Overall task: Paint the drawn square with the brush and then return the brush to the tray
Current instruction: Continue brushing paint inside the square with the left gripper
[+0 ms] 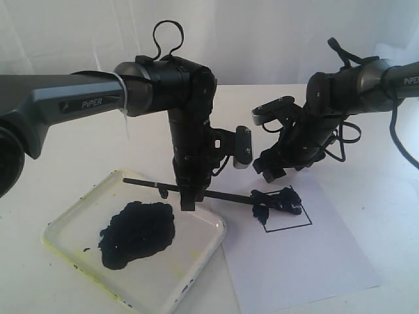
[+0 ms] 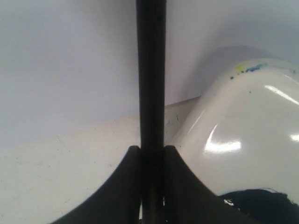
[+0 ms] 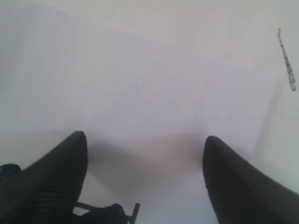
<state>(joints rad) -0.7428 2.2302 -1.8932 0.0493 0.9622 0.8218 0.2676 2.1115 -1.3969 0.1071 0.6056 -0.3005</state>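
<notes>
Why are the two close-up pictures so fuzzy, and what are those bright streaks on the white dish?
Left wrist view: the brush sits so near the lens that it blurs; the streaks are light glaring off the glossy tray. Right wrist view: the right claw is two soft dark shapes over washed-out paper. Exterior view: sharper, but the backdrop is overexposed.

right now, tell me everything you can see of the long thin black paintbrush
The long thin black paintbrush is a slim stick, held nearly level. The left gripper is shut on its shaft near the middle. Its rear end reaches over the shallow white tray; its tip meets the dark daubs at the thin black drawn square on white paper.
</notes>
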